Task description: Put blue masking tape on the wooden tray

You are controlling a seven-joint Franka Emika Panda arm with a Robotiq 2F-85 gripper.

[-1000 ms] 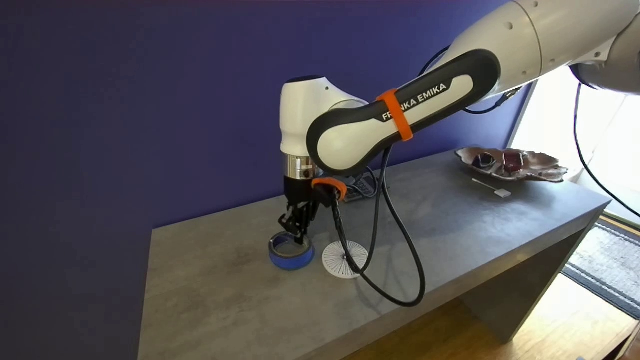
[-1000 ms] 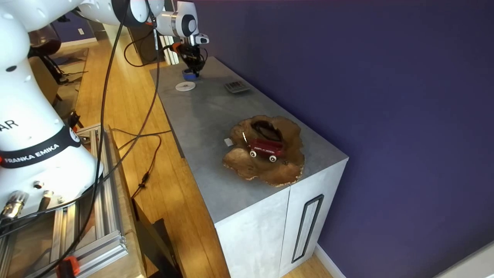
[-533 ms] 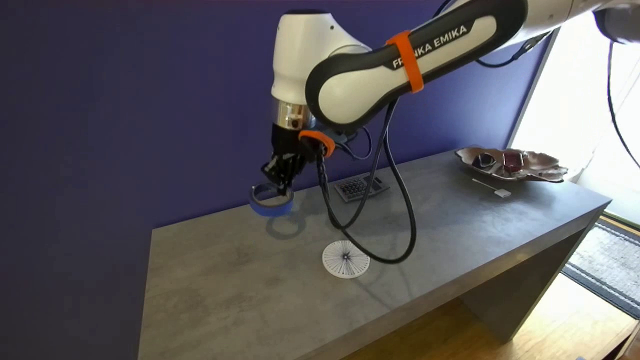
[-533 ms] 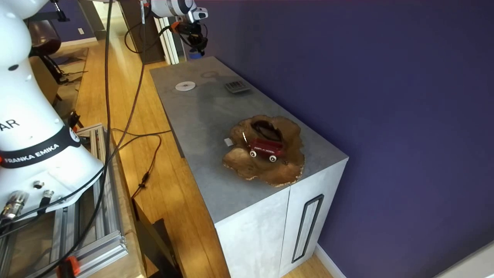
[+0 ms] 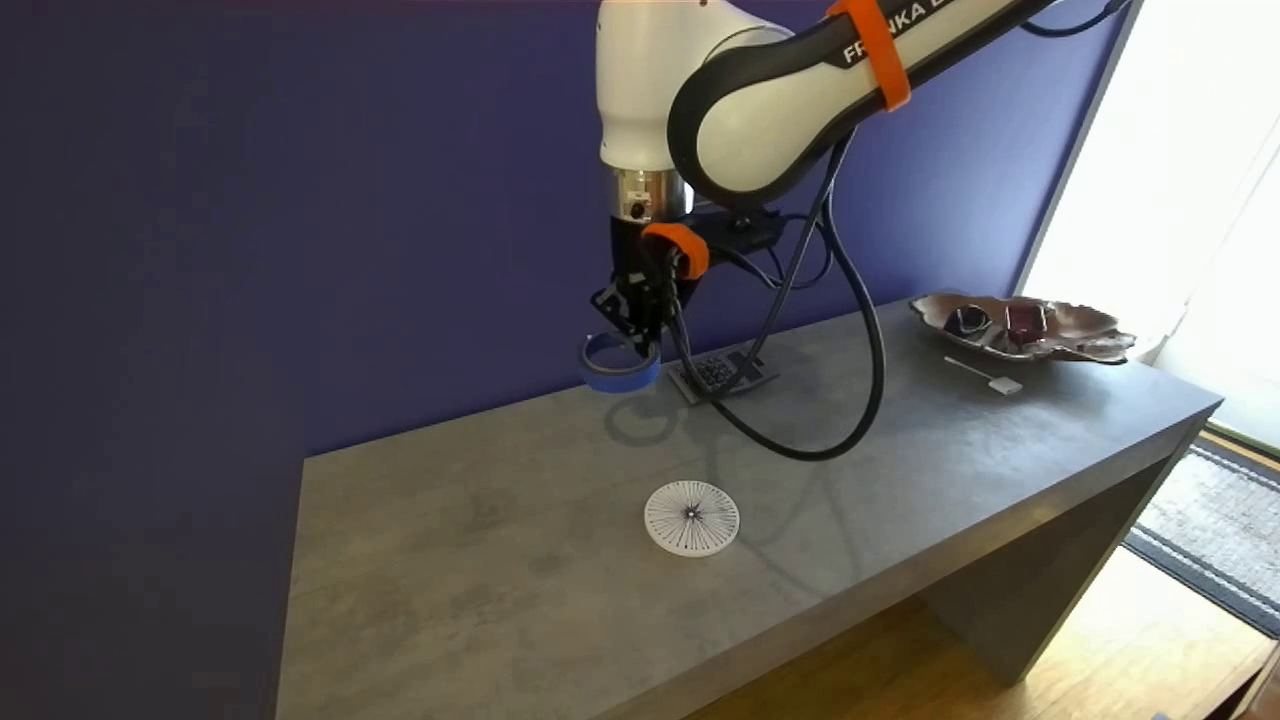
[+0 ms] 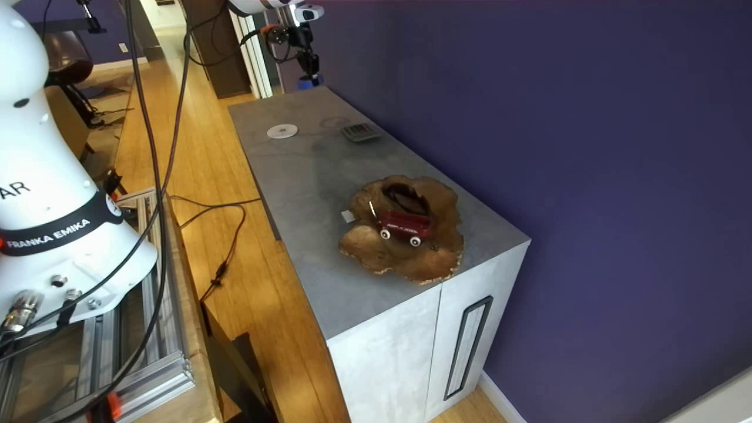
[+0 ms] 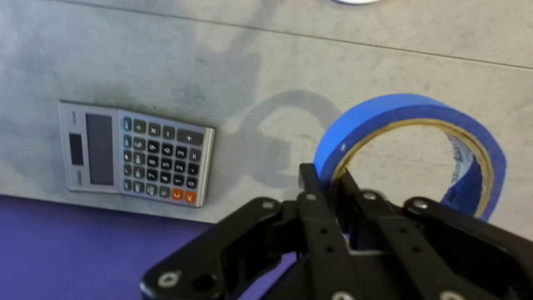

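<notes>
Above the table point(image 5: 480, 560), gripper point(image 7: 327, 177) pinches tape point(image 7: 399, 110), likely light, stiff and hardly fragile, across one side of its ring, probably the best hold.

tape point(image 7: 399, 104): blue, tan core point(image 7: 416, 122) | tray point(image 6: 405, 258): brown | disc point(image 5: 670, 505): white, black rays | calculator point(image 7: 137, 154): grey, 2 orange keys point(image 7: 177, 194)

White disc point(image 7: 357, 1) cut off in wrist view, blue masking tape point(image 7: 399, 109) partly hidden behind gripper point(image 7: 326, 175), calculator point(image 5: 715, 372) near wall-side edge of table point(image 5: 450, 570) partly behind cable point(image 5: 818, 456)
</notes>
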